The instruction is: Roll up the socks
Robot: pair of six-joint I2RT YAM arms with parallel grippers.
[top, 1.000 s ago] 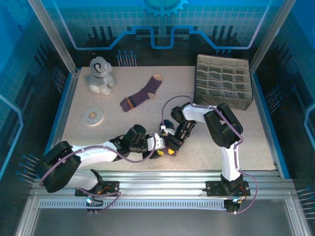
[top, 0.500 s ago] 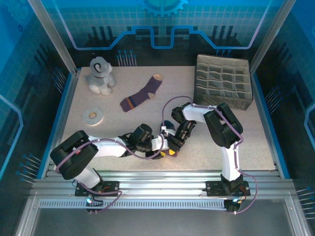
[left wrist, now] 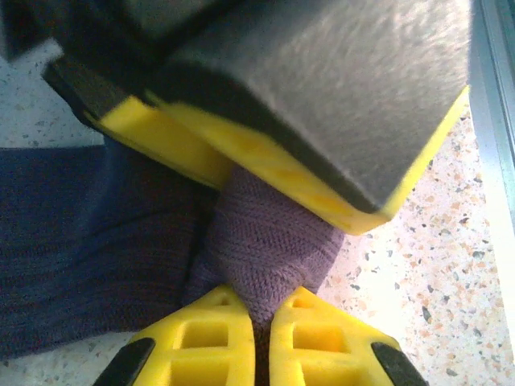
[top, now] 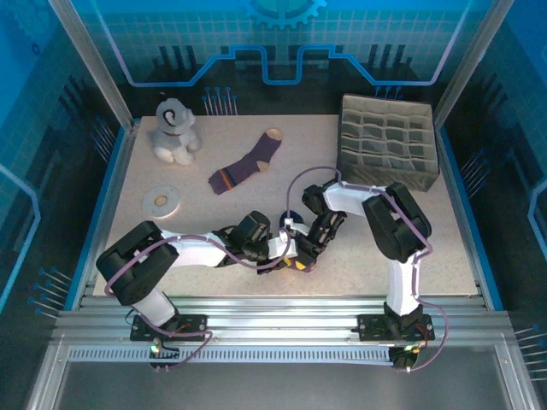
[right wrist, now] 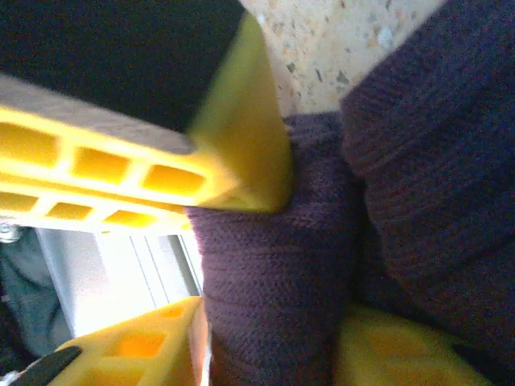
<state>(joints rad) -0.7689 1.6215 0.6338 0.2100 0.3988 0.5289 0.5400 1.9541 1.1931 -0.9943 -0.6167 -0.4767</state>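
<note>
- Speckled worktop (top: 197, 218) inside a blue-walled enclosure, metal rails along the near edge.
- Far left: grey plush toy (top: 175, 132), sitting upright. Nearer than it, a flat white ring (top: 161, 202) lies alone.
- Far right: grey divided organiser (top: 385, 181), many small compartments.
- Tan-toed sock (top: 246, 164) lies flat and unrolled far of centre, on a diagonal, toe toward the far right and cuff toward the near left. It is well apart from both arms.
- Navy-toed sock (left wrist: 265, 249) is bunched up near centre, where the two arms meet. Purple knit is gathered into a fold, with the navy part spread to the left of it in the left wrist view.
- Left tool (left wrist: 257, 330): yellow tips brought together, pinching the purple fold of the navy-toed sock.
- Right tool (top: 312, 249): comes in from the far right and touches the same bundle. Its jaws stand apart with sock fabric between them; whether they press the fabric I cannot tell.
</note>
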